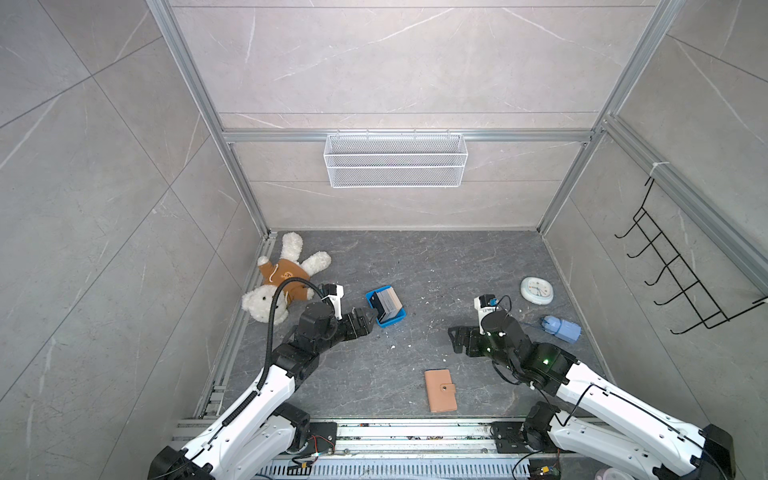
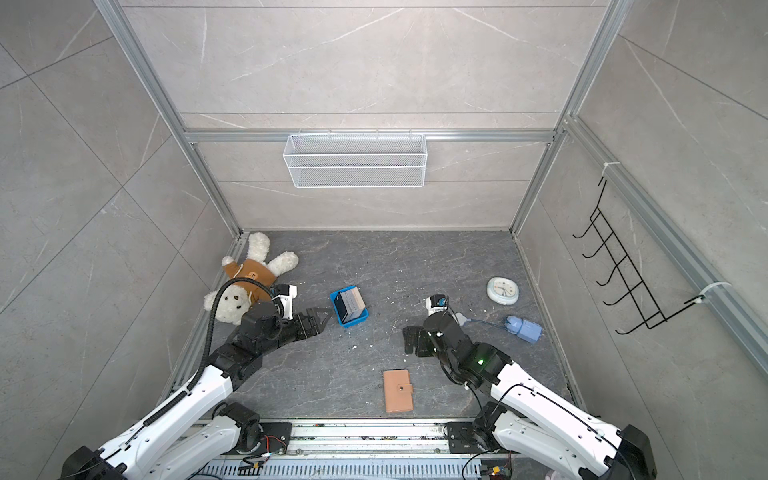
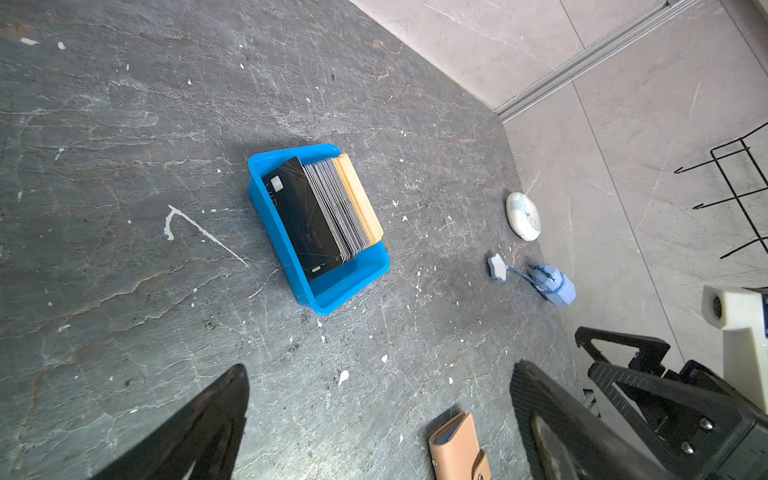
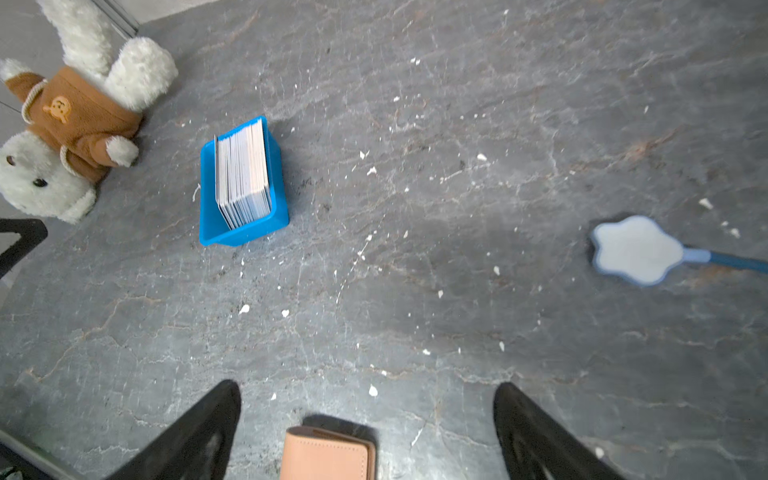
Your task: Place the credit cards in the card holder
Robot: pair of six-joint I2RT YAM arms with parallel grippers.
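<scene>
Nearest the robot's base is the card holder (image 1: pixel 440 390), lying flat and closed with the strap snapped. Its long axis points pretty much away from the base, and I can't see any cards in it. The right gripper (image 1: pixel 453 340) hovers a bit past it with its jaws spread wide and nothing in them. In its wrist view the holder sits right between the fingers at the frame edge, so that arm is clearly the closer one for it. The left gripper (image 1: pixel 371 322) is wide open and empty too, tips just beside the near-left corner of the blue tray (image 1: pixel 395 321). The credit cards (image 1: pixel 388 306) all stand on edge in that tray, packed and leaning, with a black one facing the left arm, straight ahead of its fingers. My guess is left pulls a card while right deals with the snap. Furthest back, the wire basket (image 1: pixel 395 160) on the wall looks empty.
</scene>
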